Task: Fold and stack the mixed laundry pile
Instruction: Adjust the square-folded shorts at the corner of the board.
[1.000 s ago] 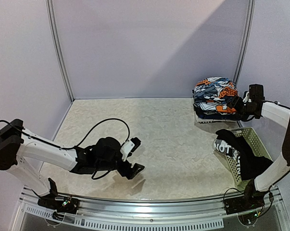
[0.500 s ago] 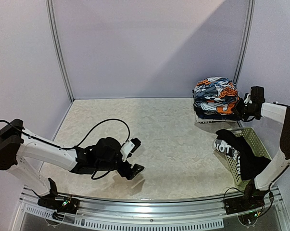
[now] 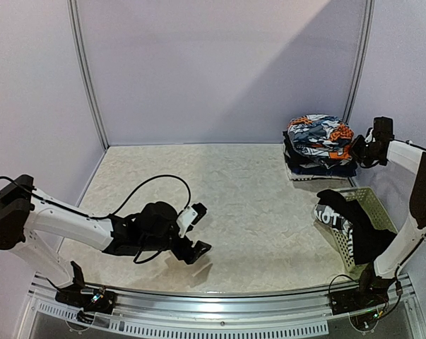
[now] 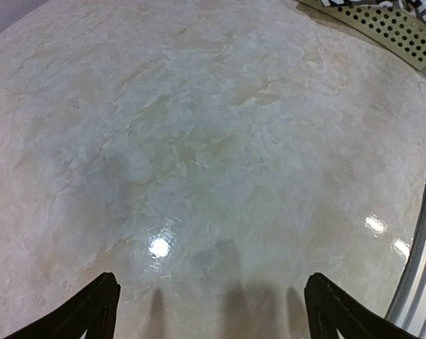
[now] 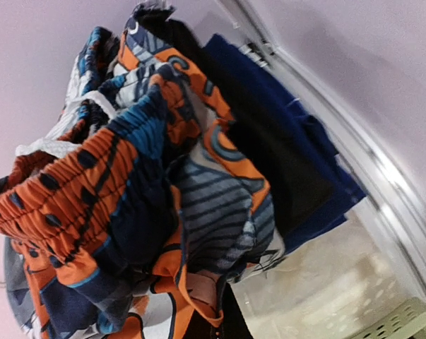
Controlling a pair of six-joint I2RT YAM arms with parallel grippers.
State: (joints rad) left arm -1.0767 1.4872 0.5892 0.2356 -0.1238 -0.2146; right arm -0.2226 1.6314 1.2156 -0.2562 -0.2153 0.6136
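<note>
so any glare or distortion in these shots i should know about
Left wrist view: bright glare spots on the table, and the lens bends the rail at the right edge. Top view: a slanted shadow edge crosses the back wall. Right wrist view: the printed cloth fills the left and middle of the frame, fairly sharp.

The worktop is a flat, pale beige surface with a marbled pattern and glossy reflections. The pale lattice basket sits on it at the right edge. Beyond the basket, in the far right corner, a stack of folded garments rests directly on the worktop, with the orange-and-blue print garment uppermost. A black garment hangs over the basket's rim.
</note>
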